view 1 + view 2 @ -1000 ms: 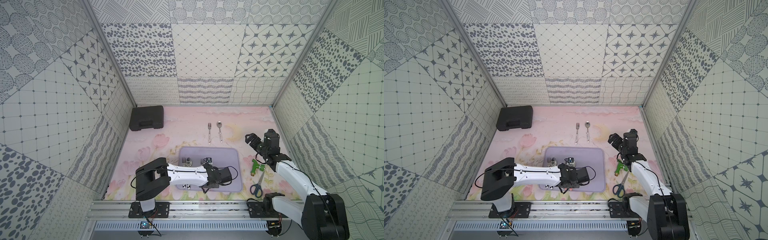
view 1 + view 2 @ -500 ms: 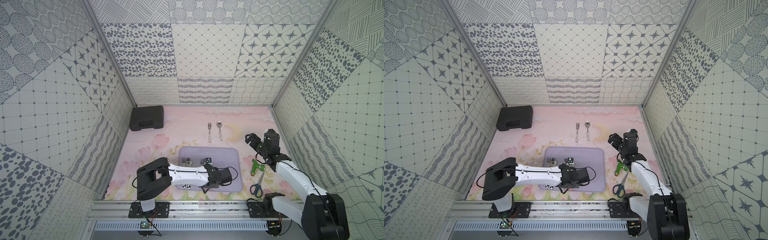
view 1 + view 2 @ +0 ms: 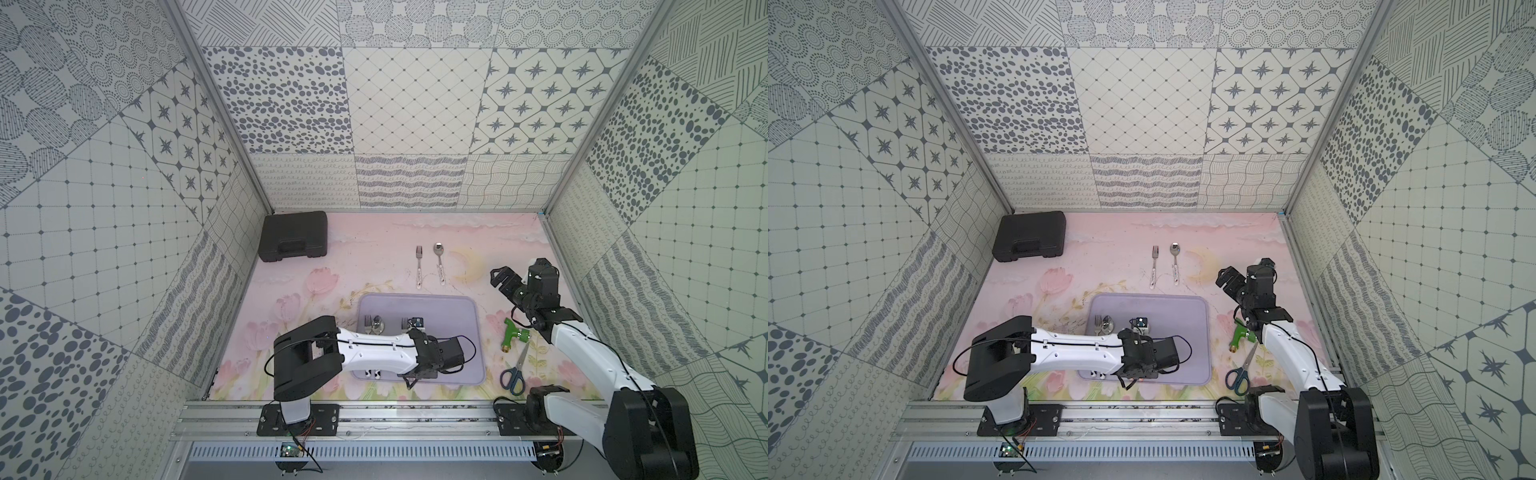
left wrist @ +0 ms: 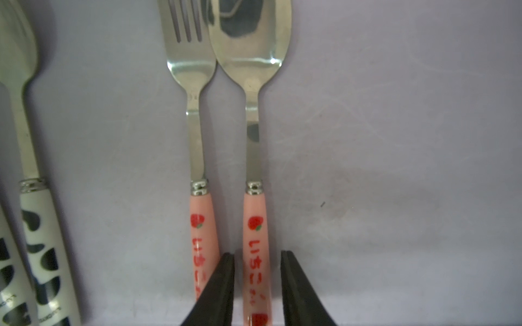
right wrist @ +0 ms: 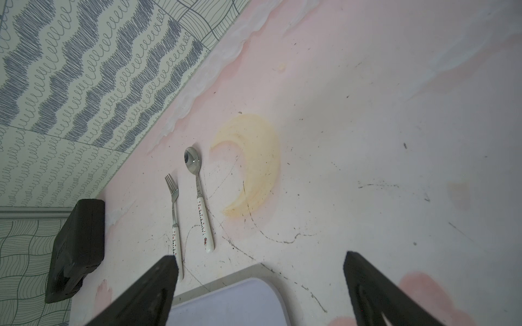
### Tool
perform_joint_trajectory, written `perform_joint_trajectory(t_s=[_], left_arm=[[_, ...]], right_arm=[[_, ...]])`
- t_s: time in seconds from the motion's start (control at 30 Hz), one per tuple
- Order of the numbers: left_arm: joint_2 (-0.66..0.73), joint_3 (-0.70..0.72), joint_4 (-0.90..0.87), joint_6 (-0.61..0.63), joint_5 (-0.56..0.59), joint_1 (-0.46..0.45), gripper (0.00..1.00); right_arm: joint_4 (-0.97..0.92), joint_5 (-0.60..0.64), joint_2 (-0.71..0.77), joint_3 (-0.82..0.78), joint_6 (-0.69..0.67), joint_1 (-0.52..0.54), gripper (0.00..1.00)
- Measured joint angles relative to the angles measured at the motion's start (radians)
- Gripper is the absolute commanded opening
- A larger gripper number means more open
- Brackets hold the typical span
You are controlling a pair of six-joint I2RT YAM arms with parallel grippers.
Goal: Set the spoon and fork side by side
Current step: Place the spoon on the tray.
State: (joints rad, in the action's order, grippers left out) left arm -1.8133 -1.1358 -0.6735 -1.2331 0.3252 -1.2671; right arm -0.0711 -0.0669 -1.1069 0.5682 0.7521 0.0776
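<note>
Pink spoon down beside the pink fork on the tray, end effector slack around its handle.

Closest to me, the left end effector [image 4: 257, 254] straddled the spoon [image 4: 253, 158] at its pink handle, jaws a little apart with a gap on each side, gripping nothing. The spoon lay flat on the lavender tray [image 4: 395, 141] just beside the matching fork [image 4: 196, 146], handles parallel, bowl about touching the fork's head. I judged the placing done, with only the withdrawal left. A cow-patterned pair [image 4: 42, 240] lay alongside on the same tray. Further off, the right end effector [image 5: 259, 255] hung wide open and empty above the bench [image 3: 374, 257]. Beyond the tray a white-handled fork [image 3: 419, 266] and white-handled spoon [image 3: 439, 262] lay paired, and a black case [image 3: 293, 235] sat in the far left corner.
</note>
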Motion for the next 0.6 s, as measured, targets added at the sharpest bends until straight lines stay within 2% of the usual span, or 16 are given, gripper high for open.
perform_joint_trajectory(t_s=[0.37,0.6], left_arm=[[0.046,-0.053,-0.012,0.032,0.004,0.004,0.37],[0.087,-0.090,-0.015,0.090,0.003,0.058,0.37]], right_arm=[[0.000,0.000,0.000,0.000,0.000,0.000,0.97],[0.000,0.000,0.000,0.000,0.000,0.000,0.97]])
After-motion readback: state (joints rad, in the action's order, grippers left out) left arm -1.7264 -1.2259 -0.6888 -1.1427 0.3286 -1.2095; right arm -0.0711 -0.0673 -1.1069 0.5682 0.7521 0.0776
